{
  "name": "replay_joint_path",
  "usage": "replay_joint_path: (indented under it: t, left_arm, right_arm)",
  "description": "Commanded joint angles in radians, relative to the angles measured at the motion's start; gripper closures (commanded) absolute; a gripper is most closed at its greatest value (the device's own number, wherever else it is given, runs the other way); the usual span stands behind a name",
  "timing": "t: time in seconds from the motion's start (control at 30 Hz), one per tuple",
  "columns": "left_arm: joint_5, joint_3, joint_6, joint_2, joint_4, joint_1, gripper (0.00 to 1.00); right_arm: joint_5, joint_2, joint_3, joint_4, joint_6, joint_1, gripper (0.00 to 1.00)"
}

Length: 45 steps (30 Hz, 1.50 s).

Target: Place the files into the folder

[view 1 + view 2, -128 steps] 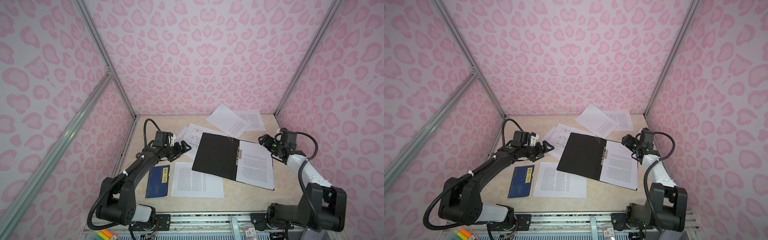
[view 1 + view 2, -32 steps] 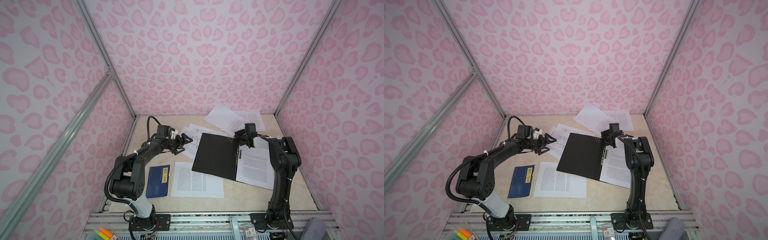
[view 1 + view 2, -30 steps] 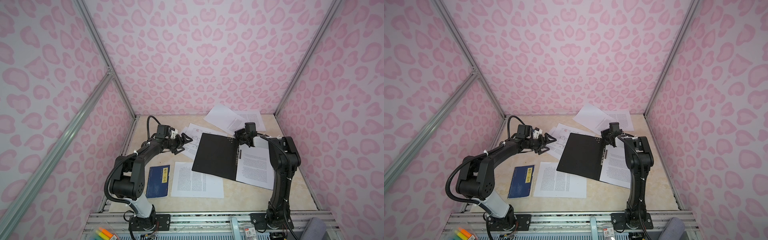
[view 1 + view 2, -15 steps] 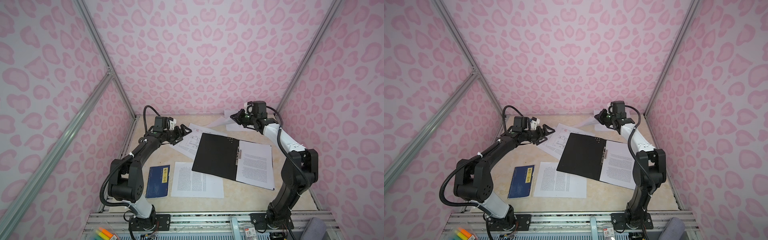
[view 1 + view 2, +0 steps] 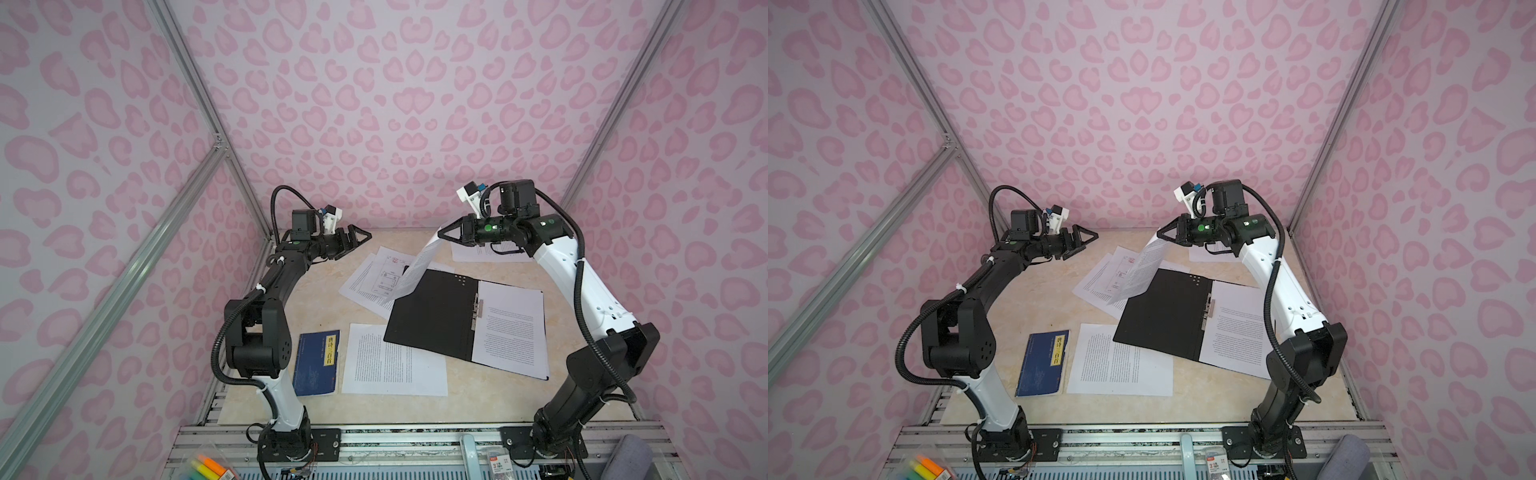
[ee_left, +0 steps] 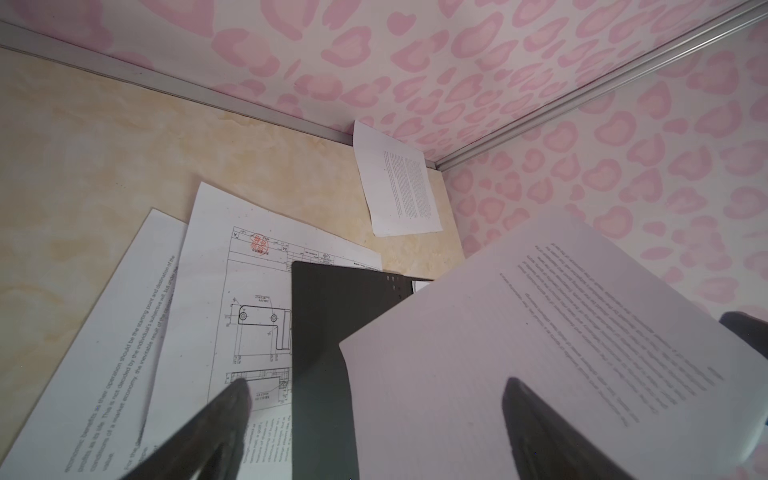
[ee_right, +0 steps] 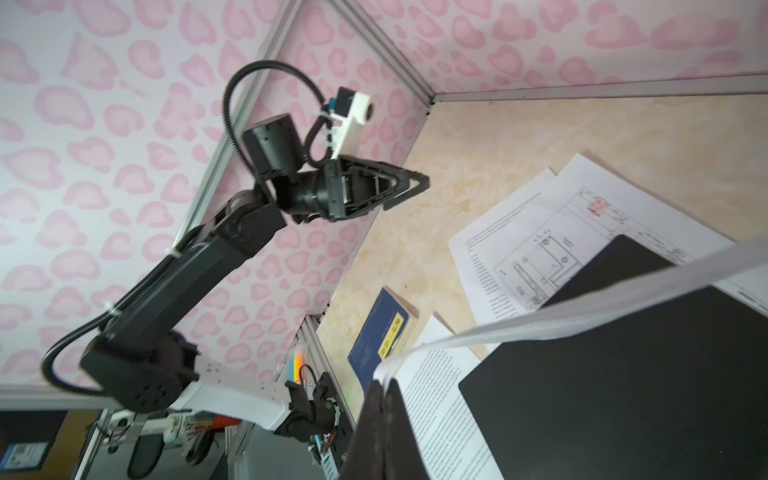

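**A:** Since the last look both arms have come up. The left jaws have drifted toward the rear left corner, and the right jaws have lifted the held sheet (image 5: 411, 270) off the back of the bench (image 5: 328, 299). How does it look to you?

**B:** Left to right: your left jaws are spread wide and empty, hanging over bare bench. Near the front is the blue book (image 5: 316, 361), which isn't yours to file. Just beside it the text sheet (image 5: 390, 361) lies flat, with its far corner under the folder (image 5: 432, 316). Further back, the drawing sheet (image 5: 384, 274) and another one beneath it also slip under the folder's cover. Then comes your held sheet, drooping over the folder's far left corner, with the right jaws pinched tight near its top edge.

**A:** Will it behave?

**B:** Probably not much. It's light and floppy and hangs from one end, so I'd expect swing and curl; go slow. The flat ones give you nothing to grab, so take a free edge or corner. The folder lies open, black side up, with the filed sheet (image 5: 511, 332) already on its right half beside the metal strip (image 5: 478, 309). The back sheet (image 5: 465, 253) sits partly under your right arm. There's open room in the middle, but the walls crowd the back and right, so I'd bring it forward.
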Motion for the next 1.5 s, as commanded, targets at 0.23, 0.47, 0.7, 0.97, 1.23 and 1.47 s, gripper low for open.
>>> replay_joint_path:
  t: [0.23,0.47,0.7,0.97,1.23,1.47]
  left_arm:
    - [0.504,0.183,0.172,0.199,0.114,-0.047,0.04]
    - [0.605,0.250,0.186,0.273,0.113,-0.054,0.03]
    - [0.629,0.282,0.194,0.335,0.093,-0.019,0.02]
    - [0.516,0.254,0.125,0.342,0.119,0.030,0.02]
    - [0.275,0.189,-0.051,0.361,0.139,0.054,0.02]
    - [0.139,0.029,-0.021,0.260,0.104,-0.001,0.02]
  right_arm:
    - [-0.242,-0.107,-0.104,0.287,0.101,0.010,1.00]
    - [-0.284,0.015,0.031,0.324,0.133,0.074,1.00]
    - [-0.310,0.161,0.226,0.336,0.182,0.167,1.00]
    - [-0.328,0.192,0.194,0.318,0.126,0.185,1.00]
    - [-0.090,0.099,-0.197,-0.052,-0.264,-0.041,1.00]
    - [0.131,0.317,-0.123,-0.349,-0.493,-0.127,1.00]
